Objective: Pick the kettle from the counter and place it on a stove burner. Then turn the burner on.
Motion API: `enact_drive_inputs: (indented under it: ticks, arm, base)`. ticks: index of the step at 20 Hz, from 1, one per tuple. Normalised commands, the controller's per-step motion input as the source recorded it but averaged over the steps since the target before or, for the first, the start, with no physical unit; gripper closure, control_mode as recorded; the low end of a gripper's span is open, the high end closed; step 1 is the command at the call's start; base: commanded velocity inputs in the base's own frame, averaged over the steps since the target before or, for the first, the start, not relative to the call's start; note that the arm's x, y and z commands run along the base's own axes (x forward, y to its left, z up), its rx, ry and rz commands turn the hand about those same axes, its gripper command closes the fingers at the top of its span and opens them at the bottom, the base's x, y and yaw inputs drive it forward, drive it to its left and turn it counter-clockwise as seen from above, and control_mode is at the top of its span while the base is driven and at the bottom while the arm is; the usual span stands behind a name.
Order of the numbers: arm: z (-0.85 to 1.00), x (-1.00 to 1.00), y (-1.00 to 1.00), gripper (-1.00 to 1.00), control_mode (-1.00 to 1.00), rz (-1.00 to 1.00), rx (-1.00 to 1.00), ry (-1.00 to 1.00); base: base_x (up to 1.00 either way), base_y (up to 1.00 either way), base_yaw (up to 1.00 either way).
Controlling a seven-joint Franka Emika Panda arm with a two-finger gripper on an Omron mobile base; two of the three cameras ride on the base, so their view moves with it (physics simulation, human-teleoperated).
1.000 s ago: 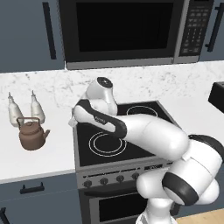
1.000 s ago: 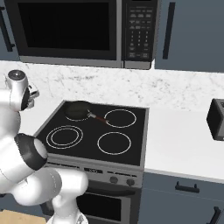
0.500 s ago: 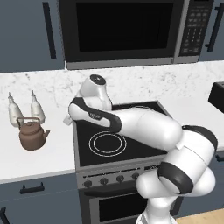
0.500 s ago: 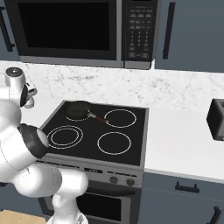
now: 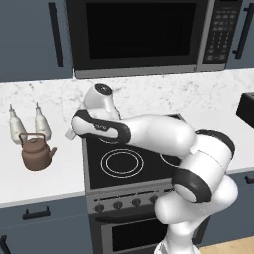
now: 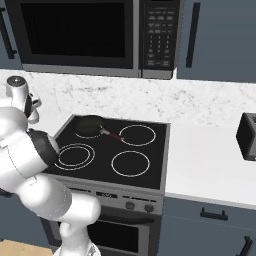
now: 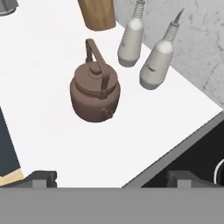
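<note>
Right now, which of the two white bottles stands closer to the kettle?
The bottle on the right, just behind the kettle; the other bottle stands farther left, toward the counter's end.

Robot arm (image 5: 163, 136): glossy white rounded shell segments, thick and tubular, joined by dark grey-black bands at the joints. Bulbous white base column. Wrist end capped by a white cylinder with a dark circular disc. Two small dark, blocky finger tips (image 7: 41, 178). No cables discernible.

Counted: one kettle (image 7: 94, 95); two bottles (image 7: 131, 40) at 1 o'clock from it; one pan (image 6: 89, 125); four burners (image 6: 130, 163); one microwave (image 6: 90, 35); one toaster (image 6: 247, 136).
</note>
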Motion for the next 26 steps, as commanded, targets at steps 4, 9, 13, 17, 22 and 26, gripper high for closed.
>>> enact_drive_inputs:
  ticks: [4,9,13,17,22,26]
  arm:
    - [-0.02,0.20,0.20,-1.00,-1.00,0.00,0.01,0.00]
    - [0.00,0.08,0.43,-1.00,-1.00,0.02,0.02,0.00]
    - [0.00,0.01,0.65,-1.00,-1.00,0.06,0.00,0.02]
    - [-0.02,0.07,0.70,-1.00,-1.00,0.03,0.00,0.07]
    - [0.00,0.07,0.38,-1.00,-1.00,0.02,-0.01,0.10]
    - [-0.03,0.16,0.19,-1.00,-1.00,0.01,-0.01,0.05]
  base:
    - [0.00,0.00,0.00]
    - [0.00,0.00,0.00]
    - [0.00,0.00,0.00]
    - [0.00,0.00,0.00]
    - [0.00,0.00,0.00]
    - [0.00,0.00,0.00]
